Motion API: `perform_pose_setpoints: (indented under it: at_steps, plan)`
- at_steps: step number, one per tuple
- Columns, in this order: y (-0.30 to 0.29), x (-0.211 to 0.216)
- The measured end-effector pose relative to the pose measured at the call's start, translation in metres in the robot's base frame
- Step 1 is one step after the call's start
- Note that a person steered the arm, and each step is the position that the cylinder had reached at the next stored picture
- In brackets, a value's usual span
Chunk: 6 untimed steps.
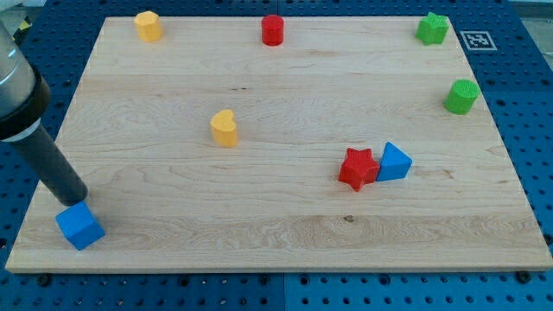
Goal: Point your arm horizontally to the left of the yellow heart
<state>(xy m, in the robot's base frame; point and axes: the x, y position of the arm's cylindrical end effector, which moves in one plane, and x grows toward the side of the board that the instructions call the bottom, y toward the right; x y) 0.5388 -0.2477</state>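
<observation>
Pale wooden board with soft grain, lying flat under even light. Around it on all 4 sides, a blue perforated base (regular rows of small holes). At the view's top right, a black-and-white square marker.

One camera looks down at a slant on the whole board from its near long edge; the far edge narrows toward the view's top. It stands back enough to show blue pegboard all around (no second view exists to share anything).
</observation>
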Motion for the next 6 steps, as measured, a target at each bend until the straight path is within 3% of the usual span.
perform_pose_setpoints:
  at_steps: [2,6]
  plan:
    - [0.032,-0.090]
    - [0.140,-0.106]
